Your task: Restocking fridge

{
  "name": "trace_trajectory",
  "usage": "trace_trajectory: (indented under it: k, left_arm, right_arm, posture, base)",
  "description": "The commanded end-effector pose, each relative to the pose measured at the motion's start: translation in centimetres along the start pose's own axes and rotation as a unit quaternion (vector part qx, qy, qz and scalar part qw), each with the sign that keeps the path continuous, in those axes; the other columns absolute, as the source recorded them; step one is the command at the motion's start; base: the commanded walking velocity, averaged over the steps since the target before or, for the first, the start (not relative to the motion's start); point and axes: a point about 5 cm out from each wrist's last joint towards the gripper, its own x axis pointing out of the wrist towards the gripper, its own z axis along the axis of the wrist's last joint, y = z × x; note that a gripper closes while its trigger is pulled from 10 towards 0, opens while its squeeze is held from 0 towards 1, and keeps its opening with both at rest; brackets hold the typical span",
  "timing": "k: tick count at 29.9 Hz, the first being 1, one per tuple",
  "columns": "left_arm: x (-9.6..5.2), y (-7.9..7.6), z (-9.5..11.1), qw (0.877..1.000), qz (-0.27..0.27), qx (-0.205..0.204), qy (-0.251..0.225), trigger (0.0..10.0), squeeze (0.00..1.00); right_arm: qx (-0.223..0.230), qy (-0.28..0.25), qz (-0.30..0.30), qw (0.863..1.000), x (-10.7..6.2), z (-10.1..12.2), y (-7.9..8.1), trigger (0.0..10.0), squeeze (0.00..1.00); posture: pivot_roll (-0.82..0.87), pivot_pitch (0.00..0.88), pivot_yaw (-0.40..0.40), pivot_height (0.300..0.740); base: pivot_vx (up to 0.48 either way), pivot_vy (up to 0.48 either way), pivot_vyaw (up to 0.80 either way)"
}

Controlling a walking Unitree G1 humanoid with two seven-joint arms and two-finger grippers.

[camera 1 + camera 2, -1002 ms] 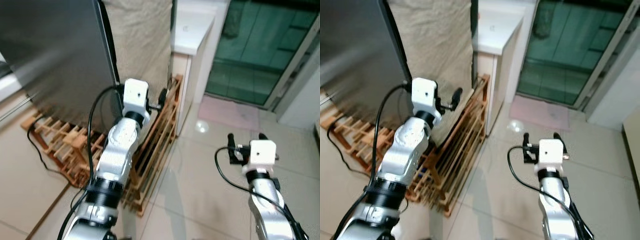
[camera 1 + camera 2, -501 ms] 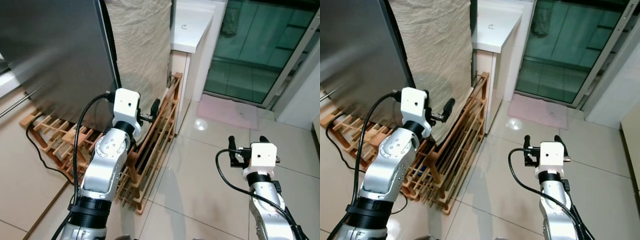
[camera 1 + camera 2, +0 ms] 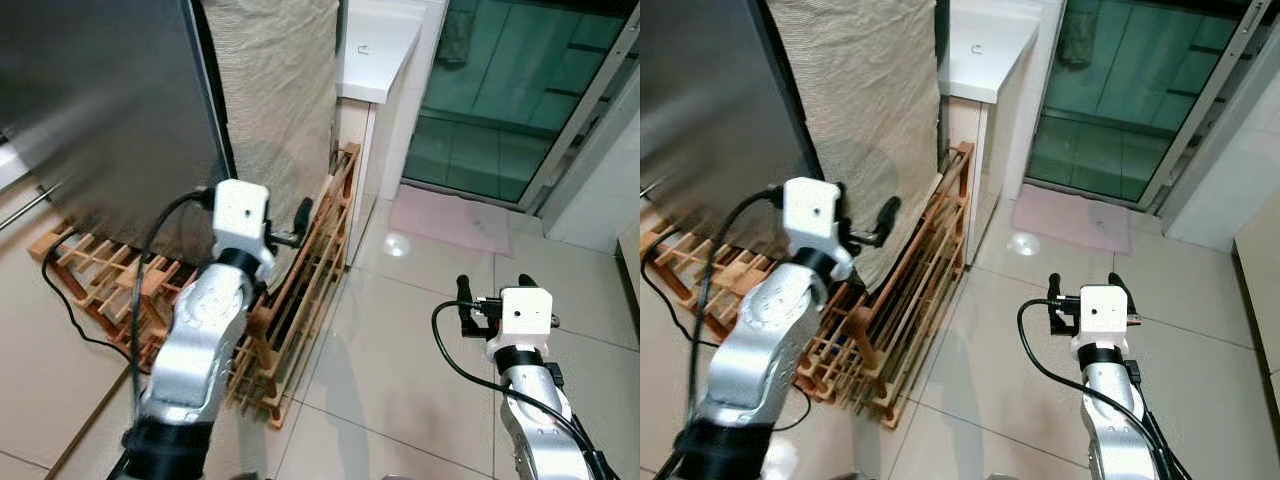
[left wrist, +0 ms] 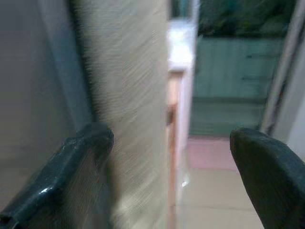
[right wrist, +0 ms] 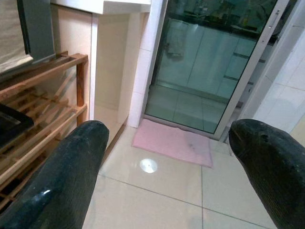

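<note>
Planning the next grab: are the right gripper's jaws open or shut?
Open. In the right wrist view the right gripper has its jaws spread wide, with floor and pink mat visible between them.

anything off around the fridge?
Yes: a beige cloth hangs down the fridge side, and the fridge stands on a wooden rack with a black cable trailing on the floor. Nothing spilled.

Fridge cut off at top and left, left wrist view blurred, wooden rack partly behind left arm
</note>
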Motion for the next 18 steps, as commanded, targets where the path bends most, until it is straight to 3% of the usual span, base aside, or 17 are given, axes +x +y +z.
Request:
trace_trajectory:
  k: [1,10,12,18]
  left_arm:
    - [-0.3,0.3,0.1,1.0,-0.008,0.003,-0.009,10.0,0.0]
    - [0.0,0.1,0.4,1.0,-0.015,-0.014,-0.017,10.0,0.0]
    - [0.3,-0.9,1.4,0.998,-0.034,-0.031,-0.032,10.0,0.0]
    - [0.4,-1.5,1.8,0.997,-0.054,-0.039,-0.037,10.0,0.0]
  right_arm:
    - [0.005,-0.005,-0.001,1.0,0.3,0.3,-0.2,10.0,0.0]
    - [0.01,-0.013,0.001,1.0,0.7,0.7,0.1,10.0,0.0]
    - [0.01,-0.014,0.002,1.0,0.7,0.7,0.2,10.0,0.0]
    - [0.011,-0.012,0.001,1.0,0.6,0.6,0.2,10.0,0.0]
  posture:
    - [0.06,0.004,-0.021,0.74]
    - [0.06,0.001,-0.02,0.74]
    - [0.05,0.0,-0.016,0.74]
    - [0.05,0.0,-0.012,0.74]
  base:
    - [0.0,0.0,0.0]
    - [0.0,0.0,0.0]
    - [0.0,0.0,0.0]
    - [0.0,0.0,0.0]
